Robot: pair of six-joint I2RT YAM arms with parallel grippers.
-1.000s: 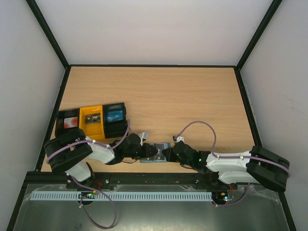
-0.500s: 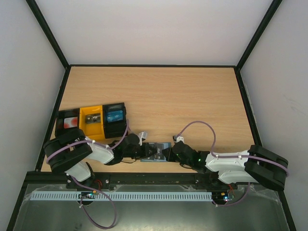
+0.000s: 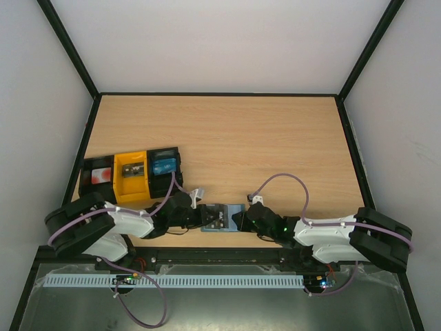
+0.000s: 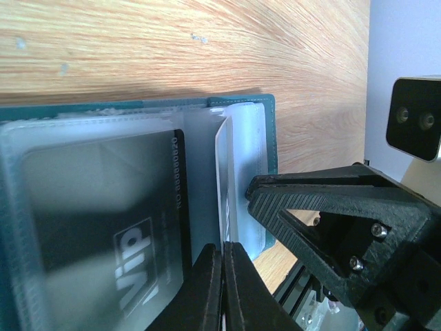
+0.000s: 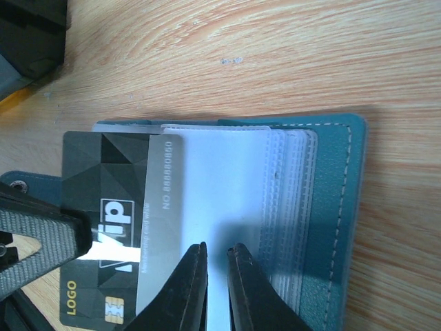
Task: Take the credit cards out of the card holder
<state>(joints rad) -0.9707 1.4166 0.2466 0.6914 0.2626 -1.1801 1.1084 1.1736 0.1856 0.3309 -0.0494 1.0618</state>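
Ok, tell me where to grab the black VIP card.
Pinch the black VIP card by its bare end, sticking out of the clear sleeve, from the side opposite the stitched edge of the card holder; the rest is sleeved. The left gripper is shut there.

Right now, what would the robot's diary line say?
stage: card removal | left gripper: shut on black VIP card, partly out | right gripper: nearly shut, tips on card holder
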